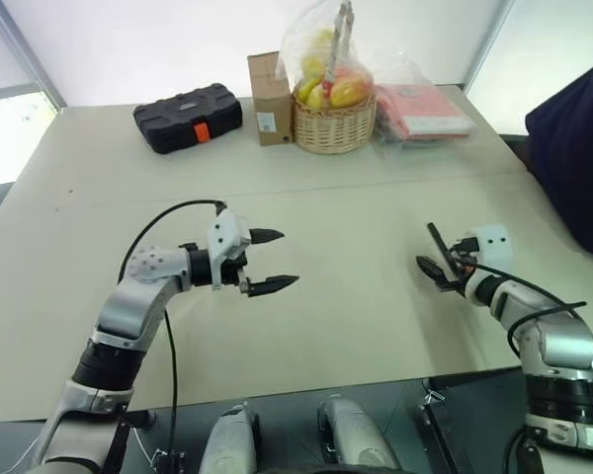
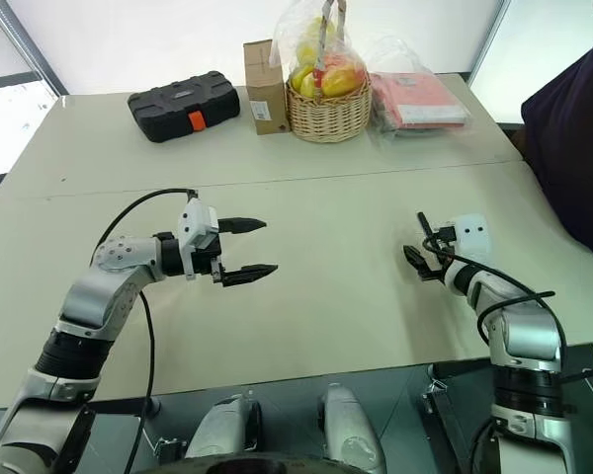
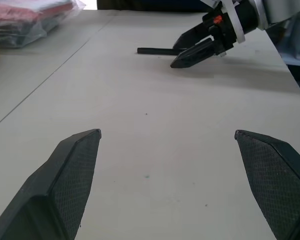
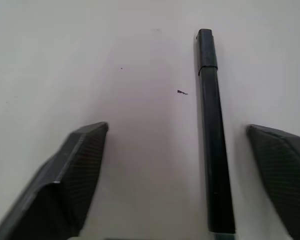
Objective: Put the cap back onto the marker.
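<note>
The marker (image 4: 212,145) is a long thin black stick lying flat on the beige table (image 1: 356,207). The cap (image 4: 206,47) sits on its far end, with a seam where it meets the barrel. My right gripper (image 4: 177,127) is open. The marker lies between its fingers, closer to one finger, and neither touches it. From the head, the marker (image 1: 437,240) points away from the right gripper (image 1: 437,265) at the table's right. My left gripper (image 1: 289,259) hovers open and empty over the table's left middle, pointing toward the right one (image 3: 190,47).
Along the far edge stand a black tool case (image 1: 188,118), a small cardboard box (image 1: 269,99), a wicker fruit basket in plastic (image 1: 334,109) and a red packet in plastic (image 1: 425,111). A person in dark clothing (image 1: 573,148) stands at the table's right side.
</note>
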